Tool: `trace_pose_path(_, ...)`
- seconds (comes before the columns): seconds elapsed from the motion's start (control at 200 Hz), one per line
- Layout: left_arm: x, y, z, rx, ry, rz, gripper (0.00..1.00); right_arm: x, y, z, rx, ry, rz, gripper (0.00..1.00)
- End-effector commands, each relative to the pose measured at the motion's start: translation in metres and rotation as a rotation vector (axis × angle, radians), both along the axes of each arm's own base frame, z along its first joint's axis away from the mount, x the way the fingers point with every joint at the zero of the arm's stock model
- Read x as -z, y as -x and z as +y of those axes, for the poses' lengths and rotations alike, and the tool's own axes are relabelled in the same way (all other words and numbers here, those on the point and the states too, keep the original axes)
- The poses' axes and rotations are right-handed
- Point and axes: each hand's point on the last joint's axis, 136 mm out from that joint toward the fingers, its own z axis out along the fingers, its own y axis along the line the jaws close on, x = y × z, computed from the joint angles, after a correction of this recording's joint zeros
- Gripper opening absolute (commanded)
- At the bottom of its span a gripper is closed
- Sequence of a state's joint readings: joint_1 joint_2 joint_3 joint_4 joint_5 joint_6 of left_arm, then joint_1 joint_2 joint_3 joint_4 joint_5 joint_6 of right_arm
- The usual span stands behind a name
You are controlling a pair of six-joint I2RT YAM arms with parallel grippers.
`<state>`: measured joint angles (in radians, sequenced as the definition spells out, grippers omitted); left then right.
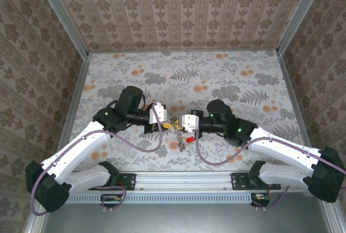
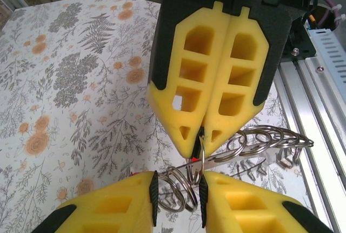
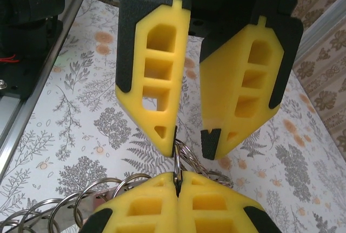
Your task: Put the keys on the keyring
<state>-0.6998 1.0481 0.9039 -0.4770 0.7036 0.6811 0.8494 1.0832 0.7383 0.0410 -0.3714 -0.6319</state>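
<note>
Right now my right gripper [image 2: 201, 135] is clenched on the keyring [image 2: 172, 192], a silvery coil of linked wire loops, while facing that gripper my left gripper [image 3: 188, 138] stands parted astride the same ring, with one red-headed key [image 1: 189, 139] just beside it.

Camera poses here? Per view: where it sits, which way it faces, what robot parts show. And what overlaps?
Top external: above and behind the bases, looking down at the table; left arm and right arm reach inward, meeting mid-table.
Left wrist: on the left arm, facing the right pincer, shut; own left pincer at the bottom edge.
Right wrist: on the right arm, facing the left pincer, jaws apart; own right pincer at the bottom.
Shared: both wrist views show the keyring pinched by the right pincer.
</note>
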Motion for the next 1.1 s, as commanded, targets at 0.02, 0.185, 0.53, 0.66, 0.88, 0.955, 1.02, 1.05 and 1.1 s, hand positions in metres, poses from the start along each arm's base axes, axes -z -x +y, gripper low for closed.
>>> trace_pose_path(0.02,-0.007,0.007,-0.005,0.046,0.034,-0.007,0.24,-0.040,0.003,0.008,-0.030,-0.096,-0.050,0.00)
trace_pose_path(0.185,-0.009,0.011,-0.008,0.066,0.046,-0.020,0.13,-0.042,0.001,0.011,-0.029,-0.109,-0.040,0.00)
trace_pose_path(0.53,-0.012,0.014,-0.008,0.080,0.056,-0.045,0.20,-0.036,-0.005,0.013,0.002,-0.106,-0.005,0.00)
trace_pose_path(0.66,-0.015,0.014,-0.004,0.067,0.062,-0.081,0.27,-0.034,-0.011,0.011,0.036,-0.099,-0.001,0.00)
trace_pose_path(0.88,-0.015,0.023,0.008,0.062,0.080,-0.132,0.25,-0.035,-0.016,0.008,0.066,-0.115,0.024,0.00)
trace_pose_path(0.955,-0.013,0.023,0.009,0.057,0.077,-0.128,0.25,-0.037,-0.016,0.009,0.063,-0.123,0.025,0.00)
trace_pose_path(1.02,-0.011,0.021,0.009,0.051,0.070,-0.130,0.25,-0.037,-0.017,0.009,0.062,-0.124,0.028,0.00)
trace_pose_path(1.05,-0.011,0.021,0.009,0.050,0.068,-0.130,0.25,-0.038,-0.017,0.009,0.062,-0.126,0.028,0.00)
trace_pose_path(1.1,-0.010,0.020,0.009,0.047,0.066,-0.132,0.26,-0.039,-0.016,0.010,0.058,-0.127,0.029,0.00)
